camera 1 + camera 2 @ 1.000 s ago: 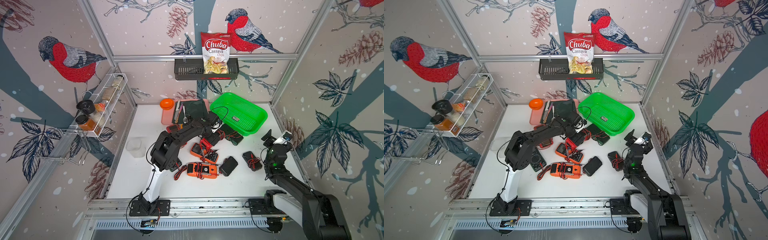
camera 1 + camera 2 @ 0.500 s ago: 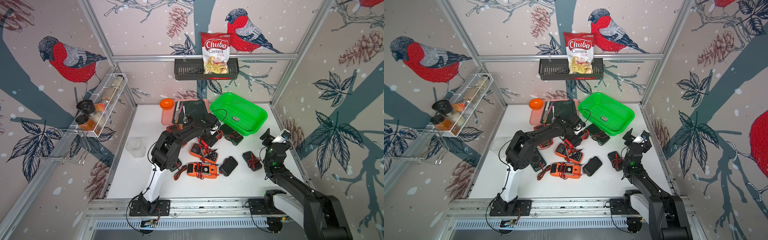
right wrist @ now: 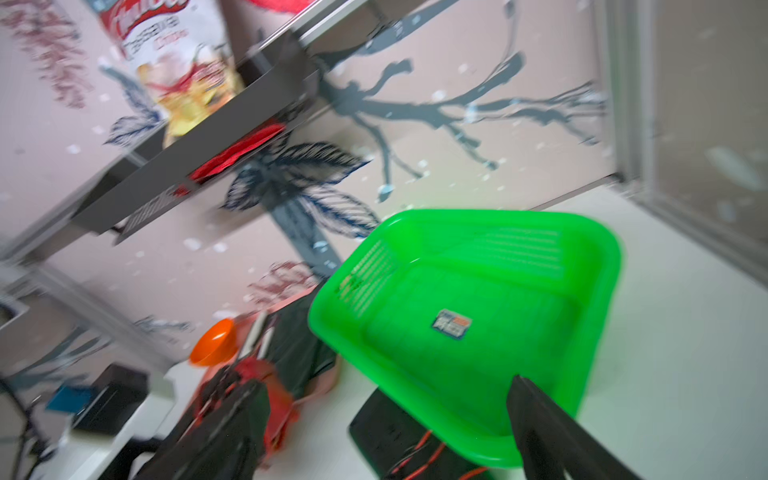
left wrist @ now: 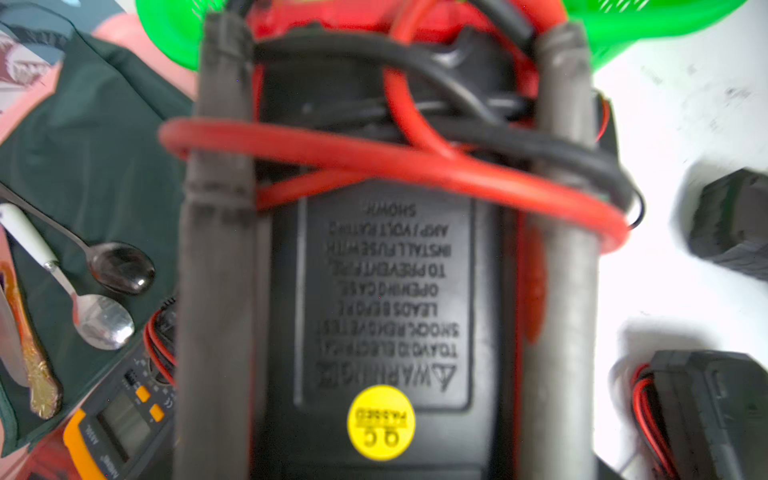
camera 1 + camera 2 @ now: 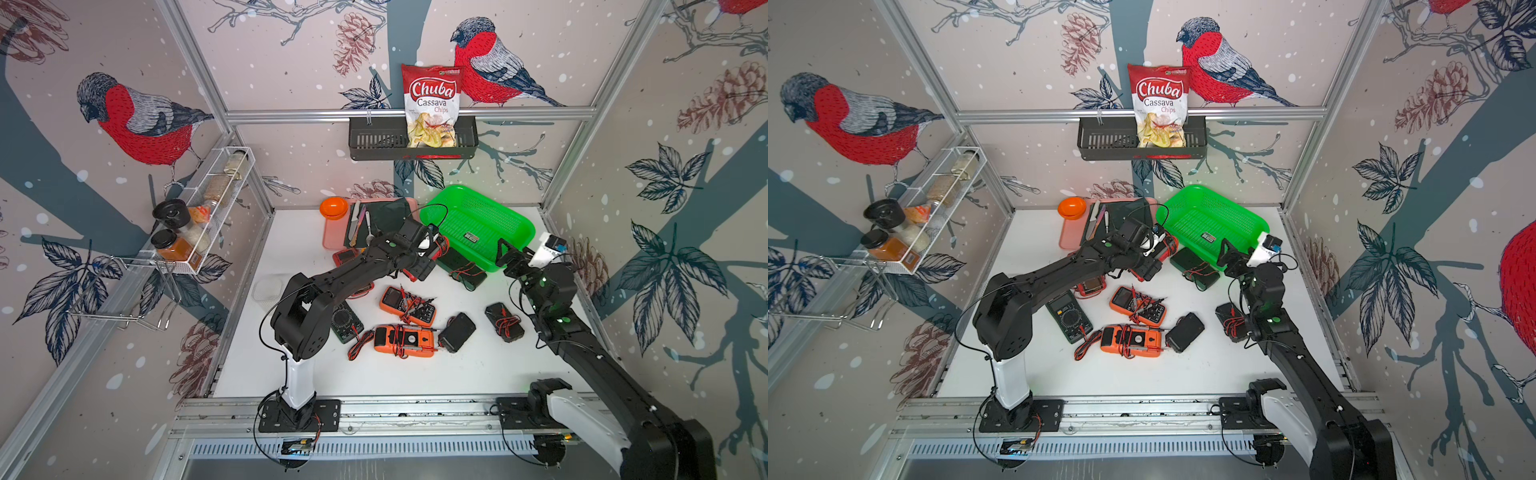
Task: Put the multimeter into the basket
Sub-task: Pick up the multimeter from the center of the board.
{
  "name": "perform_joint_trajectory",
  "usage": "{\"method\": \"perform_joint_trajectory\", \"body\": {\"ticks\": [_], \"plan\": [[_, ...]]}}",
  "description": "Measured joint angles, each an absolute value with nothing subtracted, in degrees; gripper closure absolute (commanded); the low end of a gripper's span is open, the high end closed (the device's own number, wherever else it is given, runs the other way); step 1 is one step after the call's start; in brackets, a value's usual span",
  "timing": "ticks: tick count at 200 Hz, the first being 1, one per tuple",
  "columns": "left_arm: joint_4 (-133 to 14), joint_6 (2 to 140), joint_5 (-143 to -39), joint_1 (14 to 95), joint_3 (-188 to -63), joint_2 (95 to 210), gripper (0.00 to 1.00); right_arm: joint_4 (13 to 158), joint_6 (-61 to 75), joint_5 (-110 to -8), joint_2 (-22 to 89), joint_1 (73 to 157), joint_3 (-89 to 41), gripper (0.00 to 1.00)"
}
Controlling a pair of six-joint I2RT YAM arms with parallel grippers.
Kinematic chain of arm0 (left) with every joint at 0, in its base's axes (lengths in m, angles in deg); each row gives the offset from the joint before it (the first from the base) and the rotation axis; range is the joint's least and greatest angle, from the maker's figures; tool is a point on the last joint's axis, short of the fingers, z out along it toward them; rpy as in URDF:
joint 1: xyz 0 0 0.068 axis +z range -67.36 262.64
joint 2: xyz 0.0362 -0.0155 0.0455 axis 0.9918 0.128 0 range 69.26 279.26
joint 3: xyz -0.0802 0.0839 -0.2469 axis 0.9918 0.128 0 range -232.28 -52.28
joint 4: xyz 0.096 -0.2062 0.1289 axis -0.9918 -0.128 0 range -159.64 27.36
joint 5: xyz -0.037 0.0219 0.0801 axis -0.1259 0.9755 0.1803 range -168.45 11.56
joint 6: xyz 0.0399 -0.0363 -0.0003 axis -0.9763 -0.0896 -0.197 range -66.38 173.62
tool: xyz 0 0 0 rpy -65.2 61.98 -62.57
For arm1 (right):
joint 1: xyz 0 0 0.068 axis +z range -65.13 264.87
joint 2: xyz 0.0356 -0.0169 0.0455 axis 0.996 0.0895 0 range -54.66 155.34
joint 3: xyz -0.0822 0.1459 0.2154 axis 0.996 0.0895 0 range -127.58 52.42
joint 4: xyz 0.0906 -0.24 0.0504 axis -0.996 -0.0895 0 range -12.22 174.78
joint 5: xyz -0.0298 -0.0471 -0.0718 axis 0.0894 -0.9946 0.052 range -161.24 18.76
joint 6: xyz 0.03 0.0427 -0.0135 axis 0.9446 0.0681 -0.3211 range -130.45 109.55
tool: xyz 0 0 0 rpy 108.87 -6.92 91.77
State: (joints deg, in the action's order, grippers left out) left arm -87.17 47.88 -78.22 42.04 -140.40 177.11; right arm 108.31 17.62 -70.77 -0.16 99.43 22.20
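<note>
The multimeter [image 4: 382,299] (leads wound round it) is just outside a corner of the basket [image 5: 490,216]. Within 1 second the left gripper [image 4: 390,62] has clamped onto it, so the lift can start. The right gripper [image 5: 511,253] stands spread apart, empty.

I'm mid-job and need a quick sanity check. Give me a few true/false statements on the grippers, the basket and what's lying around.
1. The left gripper is clamped on a multimeter wrapped in red and black leads. True.
2. The basket has a multimeter in it. False: only a small sticker shows on its floor.
3. The right gripper is open and holds nothing. True.
4. An orange multimeter lies on the table. True.
5. The chips bag lies flat on the table. False: it stands in the black wall rack.
</note>
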Motion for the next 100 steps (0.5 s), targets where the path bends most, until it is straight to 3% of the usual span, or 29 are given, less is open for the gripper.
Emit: {"method": "perform_joint_trajectory", "body": {"ticks": [44, 100], "plan": [[-79.5, 48.9, -79.6, 42.0, -134.3, 171.6, 1.00, 110.9, 25.1, -58.9, 11.3, 106.2, 16.4, 0.12], [-74.9, 49.1, -80.1, 42.4, -131.0, 169.4, 1.00, 119.7, 33.4, -51.1, 21.8, 110.9, 12.7, 0.14]]}}
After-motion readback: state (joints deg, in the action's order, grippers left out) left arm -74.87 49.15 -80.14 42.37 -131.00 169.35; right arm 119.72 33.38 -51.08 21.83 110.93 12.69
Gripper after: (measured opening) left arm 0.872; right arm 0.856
